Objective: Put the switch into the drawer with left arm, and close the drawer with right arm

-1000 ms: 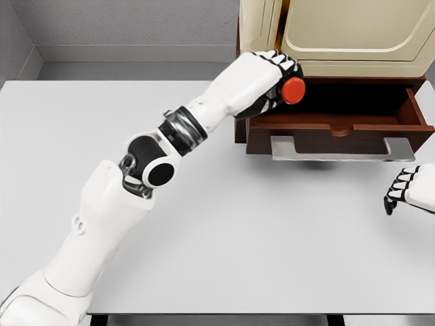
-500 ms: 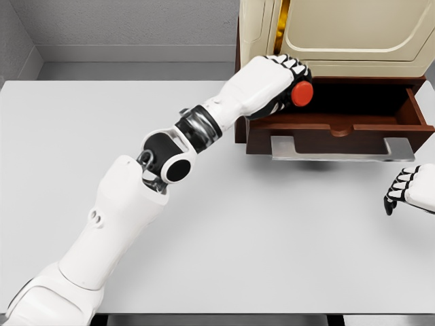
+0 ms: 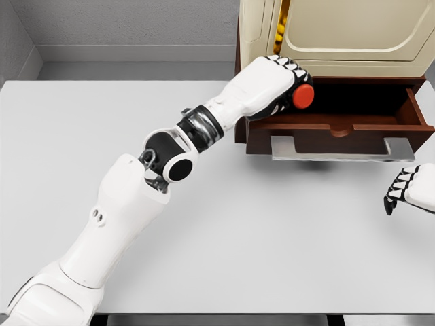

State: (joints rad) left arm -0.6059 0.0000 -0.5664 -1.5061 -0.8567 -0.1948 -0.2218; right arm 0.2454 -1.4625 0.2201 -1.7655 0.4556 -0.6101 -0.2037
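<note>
The left robot hand [image 3: 275, 85] gripped the switch [image 3: 303, 96] over the drawer's [image 3: 340, 125] left part; released there, it should fall inside.

Single head cam only, so no second view is sharing coverage. It's looking down and forward from above the near edge of the table [image 3: 272, 238], framing most of the tabletop at mid range. Far edge is showing the open drawer [image 3: 340, 122] and cabinet [image 3: 340, 34], clipped at top.
</note>
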